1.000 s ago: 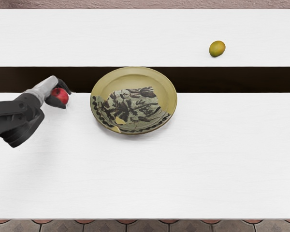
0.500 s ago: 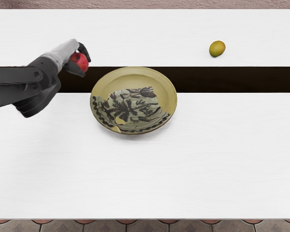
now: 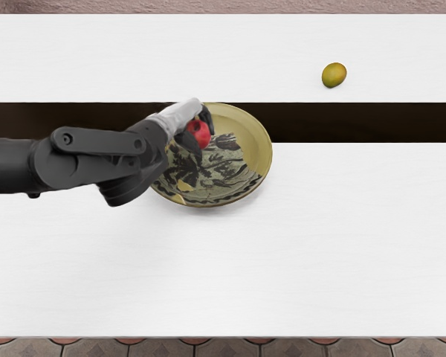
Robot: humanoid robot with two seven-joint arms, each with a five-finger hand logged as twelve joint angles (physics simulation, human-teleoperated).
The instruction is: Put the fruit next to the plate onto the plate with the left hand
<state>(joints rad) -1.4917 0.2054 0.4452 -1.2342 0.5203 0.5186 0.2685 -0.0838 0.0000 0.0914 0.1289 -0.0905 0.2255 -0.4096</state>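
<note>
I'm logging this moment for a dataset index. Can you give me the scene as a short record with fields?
left hand: arm enters from the left, fingers closed on the red fruit
red fruit: in the left hand, over the plate's left part; contact with the plate cannot be told
plate: yellow with a dark pattern, on the near table at its far edge
yellow-green fruit: alone on the far white surface, right of the plate
right hand: not in view
task state: fruit not yet released
</note>
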